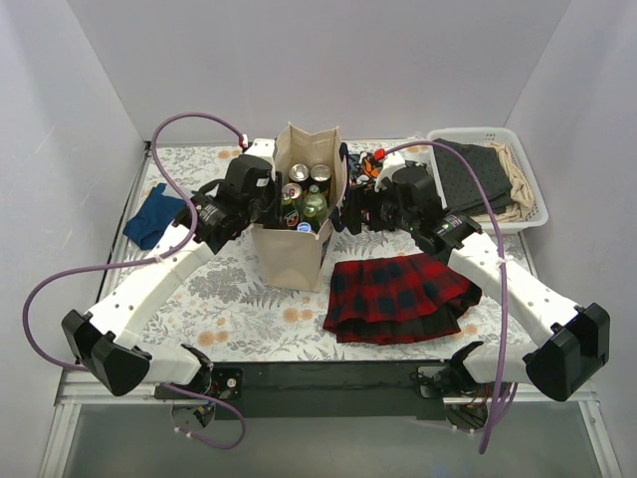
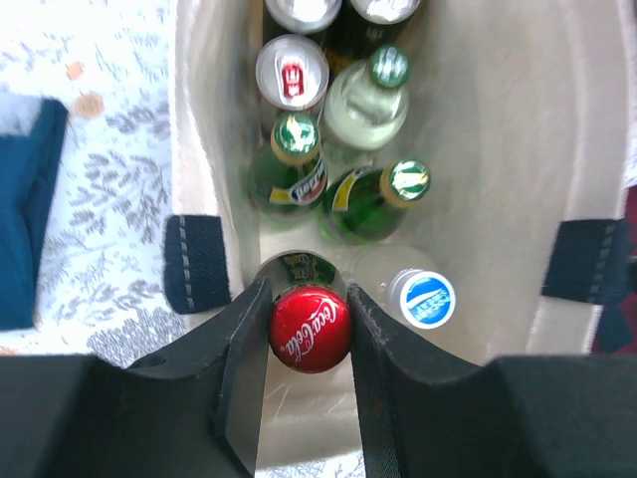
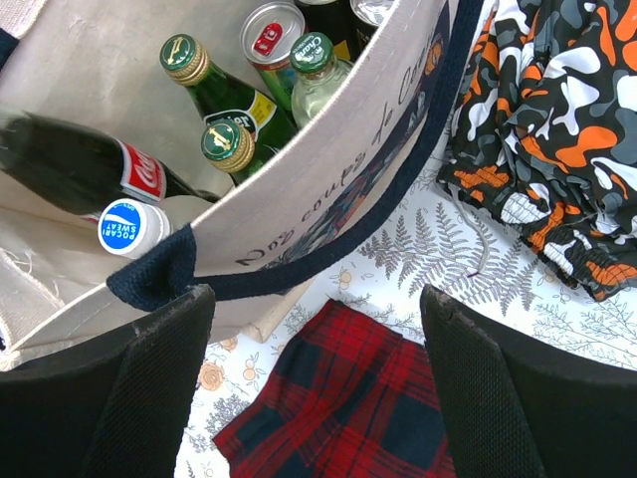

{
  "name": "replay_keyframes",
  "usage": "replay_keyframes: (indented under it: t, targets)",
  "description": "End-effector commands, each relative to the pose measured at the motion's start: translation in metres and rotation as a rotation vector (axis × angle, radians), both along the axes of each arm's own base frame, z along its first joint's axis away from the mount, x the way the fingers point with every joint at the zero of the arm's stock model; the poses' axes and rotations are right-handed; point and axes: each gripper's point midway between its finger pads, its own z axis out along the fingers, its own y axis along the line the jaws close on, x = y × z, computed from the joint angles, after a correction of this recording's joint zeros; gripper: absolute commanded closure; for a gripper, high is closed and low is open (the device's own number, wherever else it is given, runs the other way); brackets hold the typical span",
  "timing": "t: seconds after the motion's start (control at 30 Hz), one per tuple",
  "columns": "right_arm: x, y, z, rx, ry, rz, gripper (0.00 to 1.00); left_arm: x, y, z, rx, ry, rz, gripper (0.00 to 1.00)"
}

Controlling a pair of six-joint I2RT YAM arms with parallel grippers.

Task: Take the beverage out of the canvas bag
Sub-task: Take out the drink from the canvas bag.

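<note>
White-walled booth (image 1: 328,60), floral tablecloth (image 1: 239,299) under canvas bag (image 1: 291,254), left gripper (image 2: 307,294) on cola bottle (image 2: 310,331)

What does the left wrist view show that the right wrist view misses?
Only left wrist: the left gripper closed on the red Coca-Cola cap, and a blue cloth. Only right wrist: the open right gripper, the red plaid cloth, a camouflage garment. Both: the canvas bag, green bottles, the Pocari Sweat cap.

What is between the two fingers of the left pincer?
The red-capped cola bottle, inside the canvas bag; the left wrist view shows it.
</note>
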Motion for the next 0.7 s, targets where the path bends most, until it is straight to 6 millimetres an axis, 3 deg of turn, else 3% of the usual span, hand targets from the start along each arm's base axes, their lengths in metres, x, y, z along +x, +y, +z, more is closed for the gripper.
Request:
replay_keyframes:
  t: [0.0, 0.3, 0.67]
  targets:
    - [0.004, -0.004, 0.008, 0.005, -0.036, -0.016, 0.11, -0.001, -0.007, 0.13, -0.255, -0.305, -0.026, 1.0]
    - [0.005, -0.004, 0.011, 0.009, -0.043, -0.017, 0.11, -0.005, 0.0, 0.18, -0.292, -0.412, -0.029, 1.0]
    - [0.007, -0.009, 0.016, 0.008, -0.059, -0.03, 0.11, 0.001, 0.012, 0.217, -0.269, -0.498, 0.02, 1.0]
